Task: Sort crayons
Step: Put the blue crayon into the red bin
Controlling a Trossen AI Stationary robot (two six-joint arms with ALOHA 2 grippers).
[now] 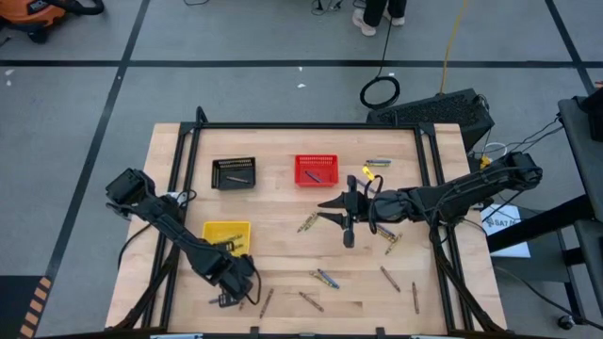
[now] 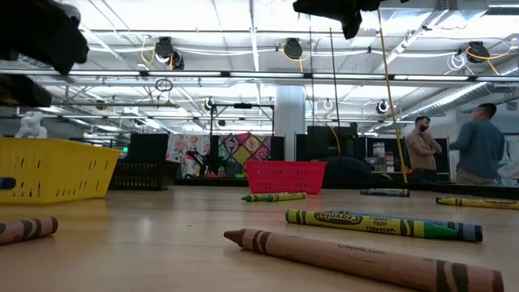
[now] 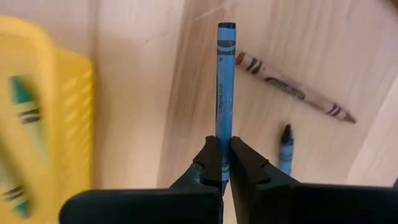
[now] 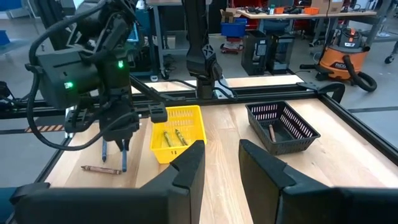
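My left gripper (image 1: 236, 275) hangs just near of the yellow basket (image 1: 226, 235) and is shut on a blue crayon (image 3: 225, 81); it also shows in the right wrist view (image 4: 118, 134). A brown crayon (image 3: 292, 87) and a second blue crayon (image 3: 285, 150) show on the wood beside it. My right gripper (image 1: 345, 218) is open and empty above the table's middle, near of the red basket (image 1: 316, 169). Several loose crayons lie on the near half of the table (image 1: 325, 278). My left gripper pinches the blue crayon's one end (image 3: 222, 167) between its two fingers. The fingers point down and lie across the crayon, which sticks out sideways from them, about level. Whether it touches the table, I cannot tell.
The black basket (image 1: 233, 173) holds one crayon at the far left. The red basket holds one crayon and the yellow basket (image 4: 177, 130) a few. More crayons lie at the far right (image 1: 377, 162) and near the table's front edge (image 2: 365, 259). People stand in the room beyond (image 2: 478, 146).
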